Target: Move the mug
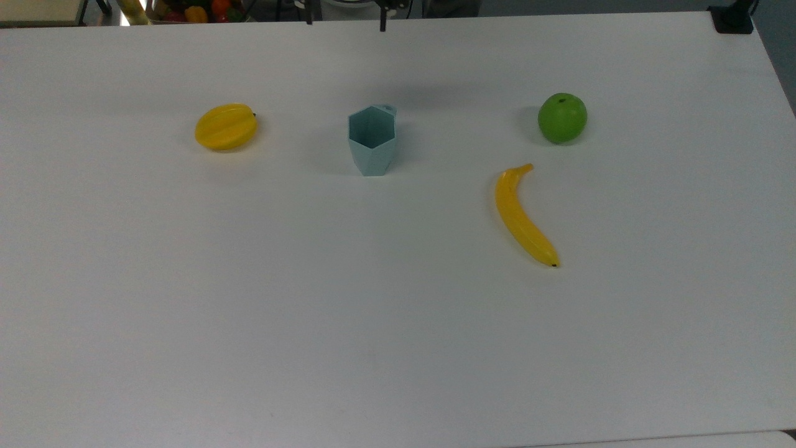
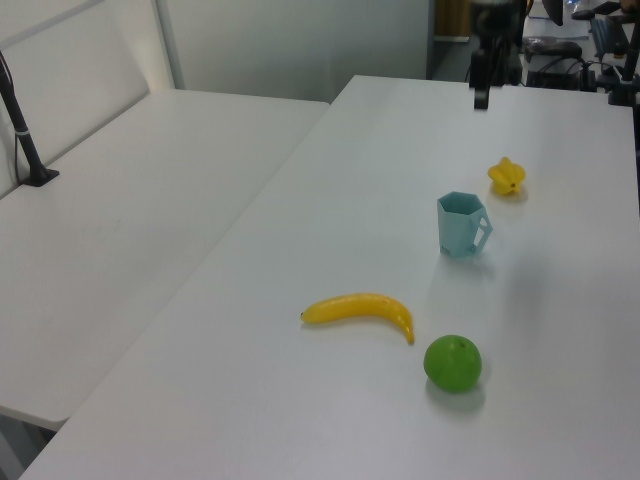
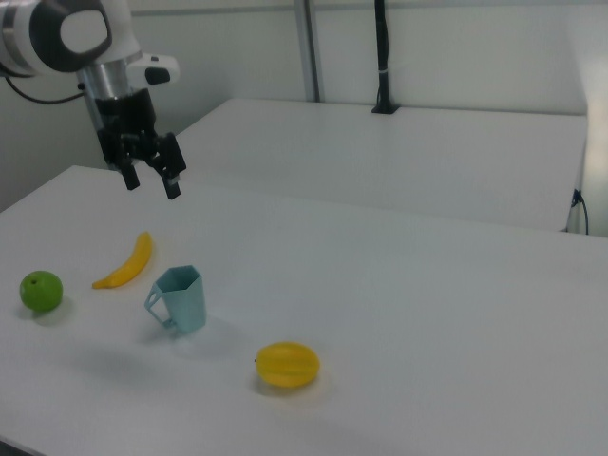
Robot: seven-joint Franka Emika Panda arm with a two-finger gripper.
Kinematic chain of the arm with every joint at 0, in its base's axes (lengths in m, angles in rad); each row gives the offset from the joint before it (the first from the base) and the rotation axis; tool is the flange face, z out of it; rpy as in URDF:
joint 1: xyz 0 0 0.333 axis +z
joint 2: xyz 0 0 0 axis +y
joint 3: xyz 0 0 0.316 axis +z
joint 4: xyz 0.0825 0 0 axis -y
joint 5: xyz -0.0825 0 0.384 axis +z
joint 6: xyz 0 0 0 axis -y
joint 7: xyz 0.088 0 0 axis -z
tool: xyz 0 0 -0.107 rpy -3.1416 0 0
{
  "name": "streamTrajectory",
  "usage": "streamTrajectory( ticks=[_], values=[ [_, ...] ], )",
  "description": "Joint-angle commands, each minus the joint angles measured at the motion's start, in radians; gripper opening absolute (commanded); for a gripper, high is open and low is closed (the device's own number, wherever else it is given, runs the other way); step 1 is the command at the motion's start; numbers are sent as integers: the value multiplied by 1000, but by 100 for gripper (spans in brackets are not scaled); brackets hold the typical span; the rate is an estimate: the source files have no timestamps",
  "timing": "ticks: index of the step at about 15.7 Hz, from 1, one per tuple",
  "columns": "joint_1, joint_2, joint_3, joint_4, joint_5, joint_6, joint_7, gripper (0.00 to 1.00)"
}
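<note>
Right view: gripper [image 3: 152, 180] hangs spread above the mug [image 3: 180, 298].

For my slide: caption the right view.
Open gripper raised above upright teal mug, amid apple, banana, yellow fruit.
</note>
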Motion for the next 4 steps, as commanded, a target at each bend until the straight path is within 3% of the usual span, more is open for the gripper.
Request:
streamTrajectory(
  ticks=[1, 4],
  values=[
    [-10, -36, -39, 9, 14, -32, -24, 100],
    [-26, -33, -50, 6, 12, -43, -27, 100]
  ],
)
